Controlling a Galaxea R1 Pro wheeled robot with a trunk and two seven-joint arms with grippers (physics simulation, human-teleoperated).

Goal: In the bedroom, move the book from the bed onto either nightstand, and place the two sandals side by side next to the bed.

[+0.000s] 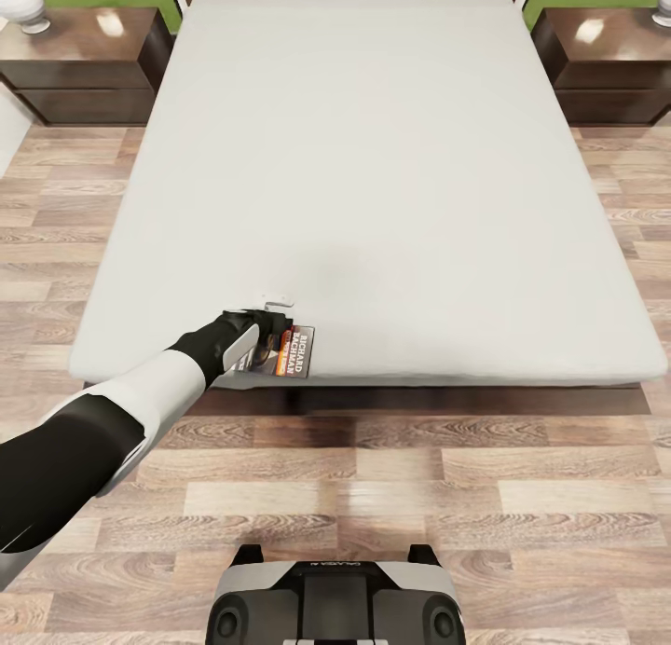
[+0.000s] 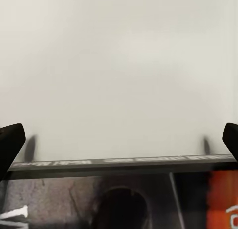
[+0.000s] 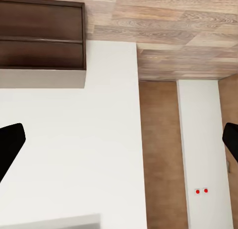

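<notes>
**Left gripper at book, near bed edge**

Your left gripper [image 1: 272, 333] sits over the book [image 1: 296, 351] with its fingers [image 2: 11, 142] spread wide. The book lies flat on the bed [image 1: 373, 179] by its near edge. Nightstands [image 1: 84, 67] flank the headboard.

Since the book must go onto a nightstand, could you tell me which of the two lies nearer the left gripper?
The nightstand at the bed's far left corner, on the same side as the left gripper.
</notes>
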